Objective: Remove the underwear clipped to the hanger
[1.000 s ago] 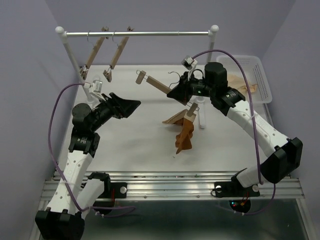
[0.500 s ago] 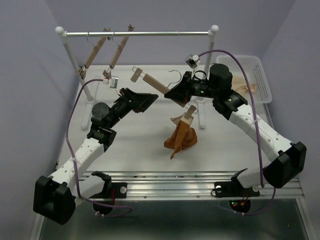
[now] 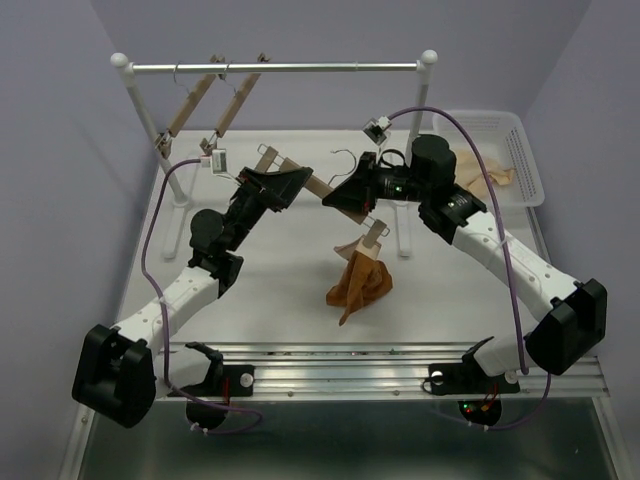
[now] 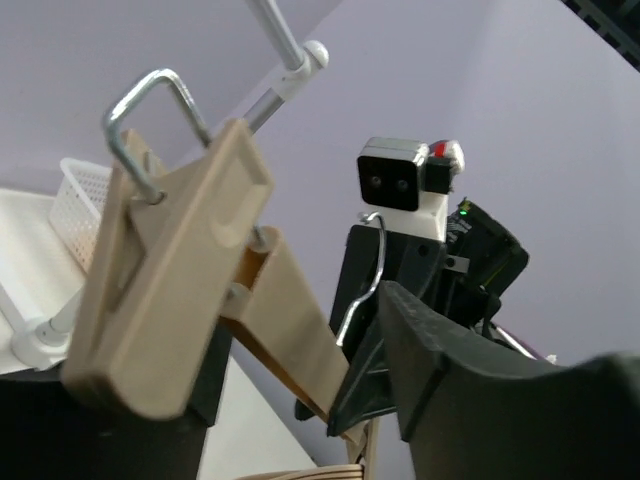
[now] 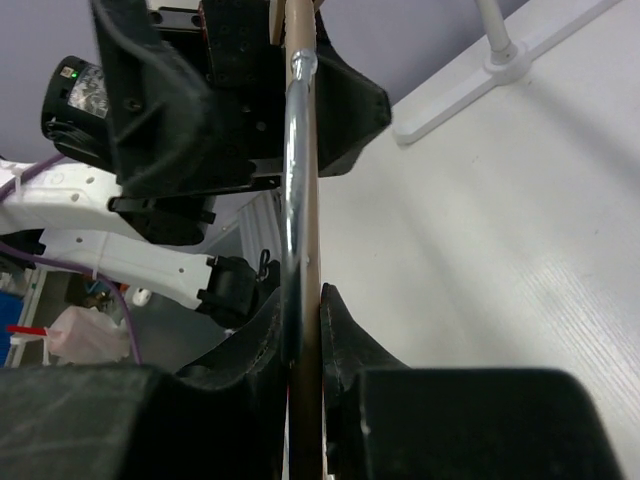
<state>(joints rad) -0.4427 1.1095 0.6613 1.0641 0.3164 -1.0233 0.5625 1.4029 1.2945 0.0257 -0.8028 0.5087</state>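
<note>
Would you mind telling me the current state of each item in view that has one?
Hanger: in the air, tilted.
Right claw: shut on the hanger's mid-bar.
Left claw: open, around the bar by the upper clip.
Upper clip: empty.
Underwear: hanging from the lower clip only, lower part bunched on the table.
Spare hangers: hung on the rail, empty.
Basket: holding pale cloth.

From above, the right fingers (image 3: 342,196) hide the middle of the hanger (image 3: 318,186), the left fingers (image 3: 288,181) part of its ten-o'clock clip (image 3: 266,155). The right wrist view cuts the bar at twelve and six.
</note>
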